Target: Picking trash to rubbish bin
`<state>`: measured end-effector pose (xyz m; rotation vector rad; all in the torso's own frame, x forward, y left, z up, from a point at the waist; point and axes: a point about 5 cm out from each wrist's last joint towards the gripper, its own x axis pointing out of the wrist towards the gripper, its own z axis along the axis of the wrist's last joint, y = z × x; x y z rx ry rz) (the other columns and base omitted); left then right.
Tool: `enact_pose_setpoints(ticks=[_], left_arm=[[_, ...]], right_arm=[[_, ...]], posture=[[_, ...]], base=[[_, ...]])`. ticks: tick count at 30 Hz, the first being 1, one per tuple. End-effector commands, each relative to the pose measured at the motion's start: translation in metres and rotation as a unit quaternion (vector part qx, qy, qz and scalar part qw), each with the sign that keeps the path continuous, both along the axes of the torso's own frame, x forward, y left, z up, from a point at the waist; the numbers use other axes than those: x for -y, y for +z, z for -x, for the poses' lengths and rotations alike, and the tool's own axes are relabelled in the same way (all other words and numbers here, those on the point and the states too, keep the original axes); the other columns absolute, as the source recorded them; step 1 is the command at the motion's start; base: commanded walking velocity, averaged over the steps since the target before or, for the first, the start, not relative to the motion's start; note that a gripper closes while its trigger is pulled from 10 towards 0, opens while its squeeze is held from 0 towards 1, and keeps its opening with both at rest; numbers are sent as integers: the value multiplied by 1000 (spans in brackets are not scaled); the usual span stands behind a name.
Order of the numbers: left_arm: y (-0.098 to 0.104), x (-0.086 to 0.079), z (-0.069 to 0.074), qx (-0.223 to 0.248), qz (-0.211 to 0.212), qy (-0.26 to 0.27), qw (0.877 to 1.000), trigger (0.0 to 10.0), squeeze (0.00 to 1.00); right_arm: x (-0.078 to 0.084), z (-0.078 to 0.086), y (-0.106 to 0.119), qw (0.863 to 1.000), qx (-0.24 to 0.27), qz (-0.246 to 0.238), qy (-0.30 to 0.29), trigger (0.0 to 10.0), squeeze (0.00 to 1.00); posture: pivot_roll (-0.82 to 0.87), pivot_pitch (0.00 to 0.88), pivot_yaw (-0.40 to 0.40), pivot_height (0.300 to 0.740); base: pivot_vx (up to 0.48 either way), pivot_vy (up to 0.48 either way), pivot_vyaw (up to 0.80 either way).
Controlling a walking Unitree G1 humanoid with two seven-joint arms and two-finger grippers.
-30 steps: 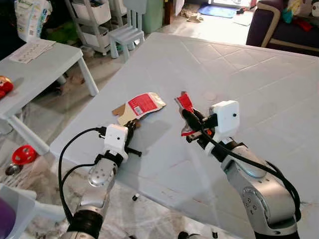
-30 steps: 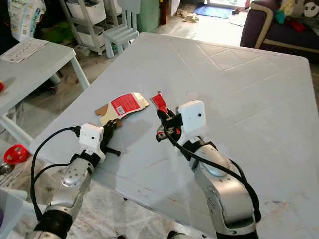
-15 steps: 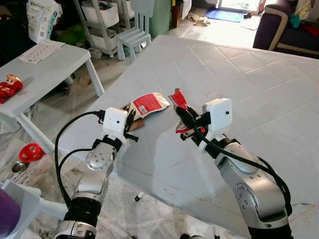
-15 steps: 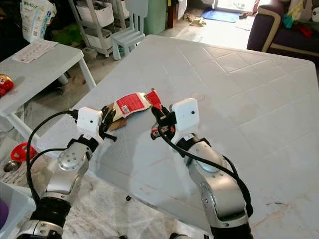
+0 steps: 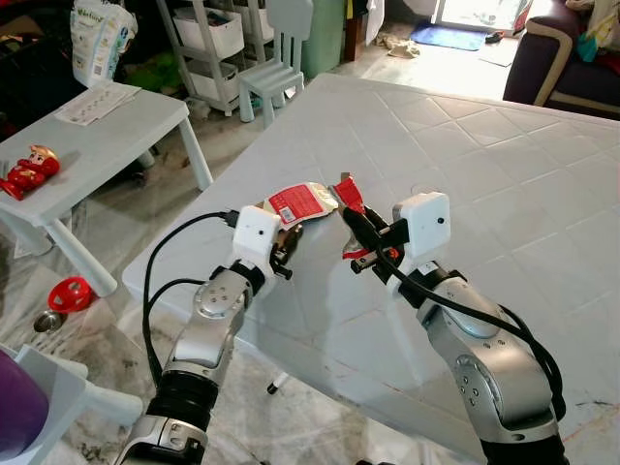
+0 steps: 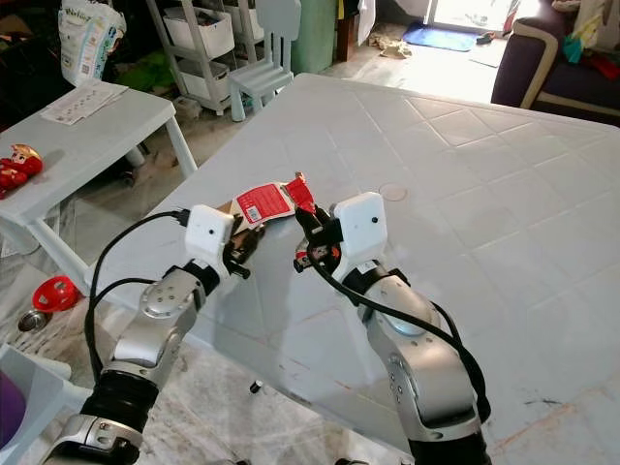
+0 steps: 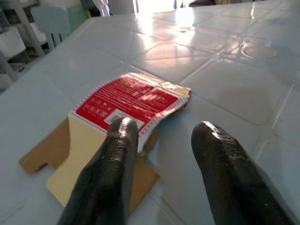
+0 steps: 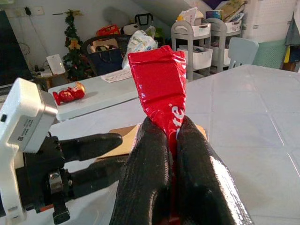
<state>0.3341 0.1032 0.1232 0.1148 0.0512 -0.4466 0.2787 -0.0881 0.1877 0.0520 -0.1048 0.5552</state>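
Observation:
My right gripper [image 5: 360,232] is shut on a red wrapper [image 8: 160,90], held above the white table [image 5: 504,174]; the wrapper's end sticks up past the fingers [image 5: 347,192]. A red and white packet [image 7: 127,99] lies on a piece of brown card [image 7: 70,154] near the table's left edge. My left gripper [image 5: 287,248] is open just before that packet and card, fingers [image 7: 110,173] pointing at them, low over the table. Nothing lies between its fingers.
A lower white side table [image 5: 87,126] stands to the left with a red toy figure [image 5: 27,172] and papers on it. A red toy [image 5: 66,293] lies on the floor below. A small chair [image 5: 276,68] and shelving stand beyond the table's far left corner.
My left gripper has moved forward and to the right, up to the packet and card. The right gripper holds the red wrapper in about the same place. The camera has shifted a little.

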Motion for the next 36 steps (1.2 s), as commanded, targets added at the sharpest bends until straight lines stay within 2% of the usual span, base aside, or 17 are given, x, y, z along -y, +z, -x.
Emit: enact_pose_setpoints(ticks=[1,17,20,22,23,25,26,32,34,36], left_arm=[[7,2,-2,8,3,-1,1000,10000,1000],[4,7,-10,-24,-4,-10,1000,10000,1000],[0,9,-10,-35,-18,-13,999,10000,1000],[-10,8,-10,-53,-59,-16,997,10000,1000],[-13,8,-10,-57,-78,-19,995,10000,451],[-15,7,-10,-60,-90,-21,994,10000,451],[-17,5,-13,-59,-122,-22,991,10000,0],[-18,0,-20,-59,-161,-15,985,10000,0],[-18,0,-20,-59,-161,-15,985,10000,0],[-14,-6,-27,-44,-182,3,982,10000,0]], right_arm=[[-3,-1,4,1000,9,-1,7,0,0],[-4,2,2,1000,5,1,7,0,0],[-3,2,2,1000,5,1,6,0,0],[-4,3,2,1000,5,0,6,0,0],[-4,3,2,1000,4,0,6,0,0],[-4,3,2,1000,4,0,6,0,0],[-4,3,2,1000,4,1,6,0,0],[-3,5,1,1000,2,1,4,0,0],[-3,5,1,1000,2,1,4,0,0],[-2,6,1,1000,1,0,1,0,0]], posture=[[-104,46,25,740],[-119,59,34,740],[-121,61,34,740],[-123,63,34,740],[-126,65,34,740],[-126,65,34,740],[-130,69,34,740],[-137,77,38,740],[-137,77,38,740],[-141,85,42,740]], base=[[0,0,0],[0,0,0],[0,0,0],[0,0,0],[0,0,0],[0,0,0],[0,0,0],[0,0,0],[0,0,0],[0,0,0]])
